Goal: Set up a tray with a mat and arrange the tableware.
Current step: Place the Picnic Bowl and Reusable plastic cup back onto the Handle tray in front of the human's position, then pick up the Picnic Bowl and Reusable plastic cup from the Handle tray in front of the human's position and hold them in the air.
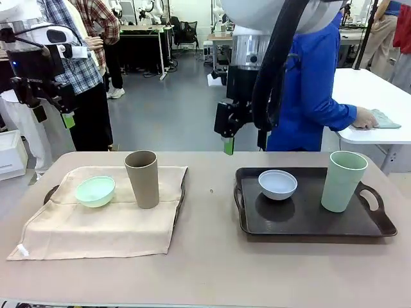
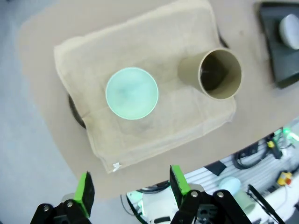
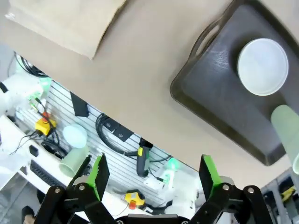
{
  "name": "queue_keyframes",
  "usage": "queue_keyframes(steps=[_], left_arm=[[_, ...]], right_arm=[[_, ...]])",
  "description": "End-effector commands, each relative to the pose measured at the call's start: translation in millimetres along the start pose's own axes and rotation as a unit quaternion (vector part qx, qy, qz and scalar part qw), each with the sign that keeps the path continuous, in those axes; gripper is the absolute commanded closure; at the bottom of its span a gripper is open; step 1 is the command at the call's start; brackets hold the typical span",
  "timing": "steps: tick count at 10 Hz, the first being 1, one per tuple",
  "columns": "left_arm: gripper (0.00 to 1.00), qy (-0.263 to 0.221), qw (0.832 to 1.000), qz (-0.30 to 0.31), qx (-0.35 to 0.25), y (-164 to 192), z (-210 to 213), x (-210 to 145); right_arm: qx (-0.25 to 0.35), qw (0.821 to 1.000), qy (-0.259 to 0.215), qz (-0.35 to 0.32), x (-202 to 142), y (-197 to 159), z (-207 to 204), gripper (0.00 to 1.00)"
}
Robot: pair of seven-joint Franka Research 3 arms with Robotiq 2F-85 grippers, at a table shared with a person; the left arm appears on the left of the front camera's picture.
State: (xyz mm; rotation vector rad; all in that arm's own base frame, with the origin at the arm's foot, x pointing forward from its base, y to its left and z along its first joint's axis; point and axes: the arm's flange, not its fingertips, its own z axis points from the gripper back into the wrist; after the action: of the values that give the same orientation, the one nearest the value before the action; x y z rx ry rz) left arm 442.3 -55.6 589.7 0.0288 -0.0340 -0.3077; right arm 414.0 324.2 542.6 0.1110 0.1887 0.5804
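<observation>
The table (image 1: 212,263) carries a beige mat (image 1: 96,231) at 9 o'clock and a dark tray (image 1: 308,224) at 3 o'clock; on the mat stands the brown tumbler (image 1: 142,178), the mint bowl (image 1: 95,190) at its 9 o'clock; on the tray stands the pale green tumbler (image 1: 343,181), the white bowl (image 1: 277,184) at its 9 o'clock; the left tool (image 2: 131,186) and right tool (image 3: 154,176) hang above the table — both wide, empty.

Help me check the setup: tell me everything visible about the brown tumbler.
The brown tumbler is tall, handleless and slightly tapered toward its base, matte and plastic-looking. It stands upright, mouth up and empty, on the beige cloth mat toward its far right corner. The mint green bowl sits beside it, apart. Only the mat touches it.
</observation>
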Motion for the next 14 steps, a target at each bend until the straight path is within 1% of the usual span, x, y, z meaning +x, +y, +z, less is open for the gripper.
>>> queue_keyframes(steps=[1,13,14], left_arm=[[0.14,0.005,1.000,-0.005,0.004,-3.2,-13.9,1.4],[0.14,0.005,1.000,-0.005,0.004,-3.2,-13.9,1.4],[0.14,0.012,1.000,-0.003,-0.002,-2.7,-12.8,1.8]], right_arm=[[-0.015,1.000,-0.015,0.001,-10.6,11.0,13.0,0.00],[-0.015,1.000,-0.015,0.001,-10.6,11.0,13.0,0.00],[-0.008,1.000,-0.017,0.009,-9.1,11.4,15.5,0.00]])
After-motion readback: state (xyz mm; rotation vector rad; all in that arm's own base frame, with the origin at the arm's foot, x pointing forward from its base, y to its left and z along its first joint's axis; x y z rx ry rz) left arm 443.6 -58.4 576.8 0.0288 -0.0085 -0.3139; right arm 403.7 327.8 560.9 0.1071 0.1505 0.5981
